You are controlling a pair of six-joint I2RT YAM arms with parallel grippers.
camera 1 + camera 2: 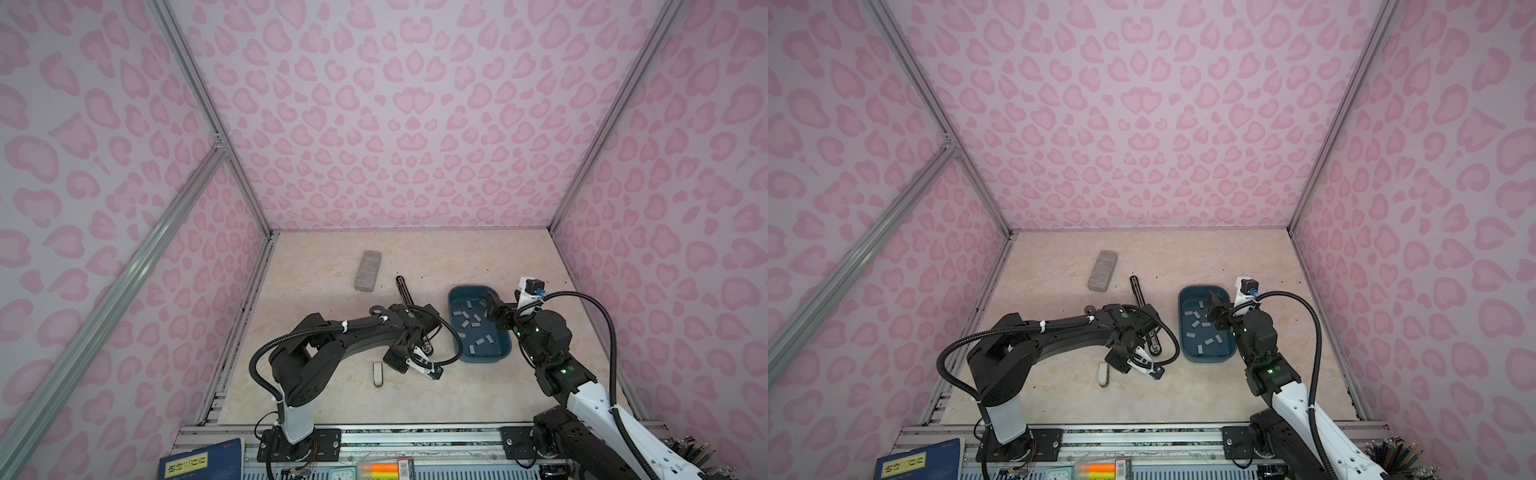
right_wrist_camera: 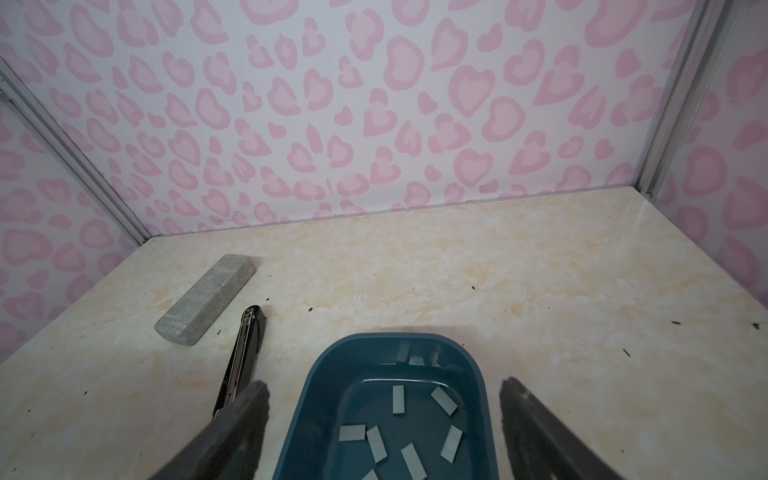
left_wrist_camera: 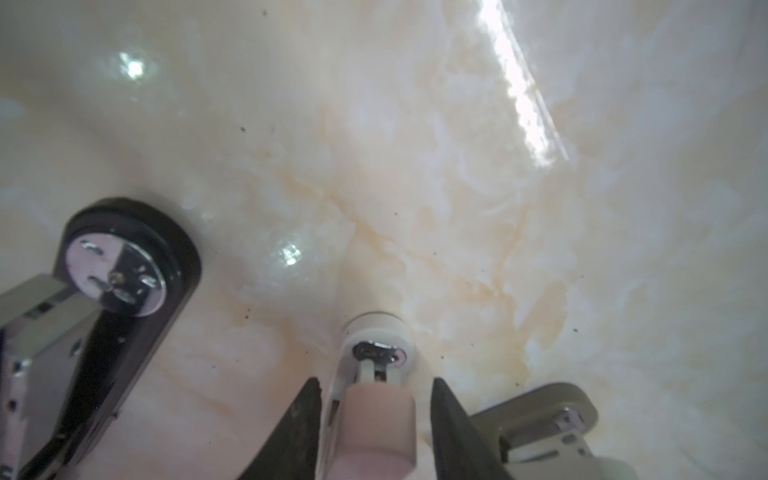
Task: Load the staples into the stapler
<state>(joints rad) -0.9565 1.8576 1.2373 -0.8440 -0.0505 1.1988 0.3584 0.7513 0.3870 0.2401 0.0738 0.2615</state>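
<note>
Staples (image 2: 398,399): loose in tray (image 2: 322,399), toward right edge of bench (image 2: 457,270). Probably light, thin, slick, brittle; pinch one strip across its long edges. My right fingers (image 2: 241,424): wide apart, empty, above tray. My left fingers (image 3: 303,419): flanking a white object (image 3: 374,415); grip unclear.

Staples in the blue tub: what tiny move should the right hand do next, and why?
Probably lower the right hand into the blue tub and pinch one strip of staples: it hangs open above them, empty, and they lie loose on the bottom.
</note>
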